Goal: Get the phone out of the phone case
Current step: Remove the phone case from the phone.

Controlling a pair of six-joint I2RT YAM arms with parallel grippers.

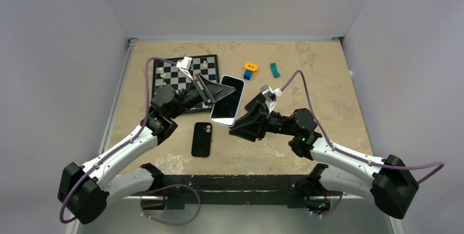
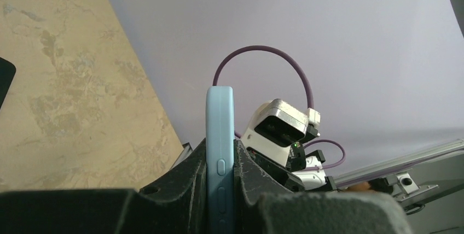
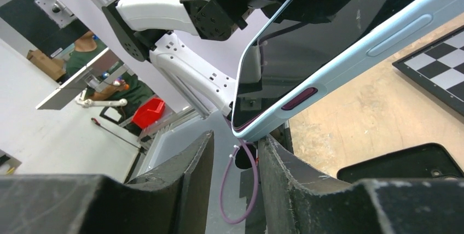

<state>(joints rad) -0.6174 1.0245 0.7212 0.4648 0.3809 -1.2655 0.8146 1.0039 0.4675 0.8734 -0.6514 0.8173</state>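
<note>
The phone in its light blue case (image 1: 228, 100) is held off the table, screen up. My left gripper (image 1: 210, 93) is shut on its upper left edge. In the left wrist view the case's side with buttons (image 2: 219, 152) stands clamped between both fingers of the left gripper (image 2: 220, 163). My right gripper (image 1: 235, 129) is open at the phone's near end. In the right wrist view the case's lower corner (image 3: 257, 127) sits just above the gap of the right gripper (image 3: 235, 152), beside the right finger (image 3: 284, 168); I cannot tell if they touch.
A black phone-shaped slab (image 1: 201, 139) lies flat on the table near the front, also in the right wrist view (image 3: 399, 163). A chessboard (image 1: 180, 78) lies behind the left gripper. An orange and blue toy (image 1: 250, 70) and a teal block (image 1: 274, 70) sit at the back.
</note>
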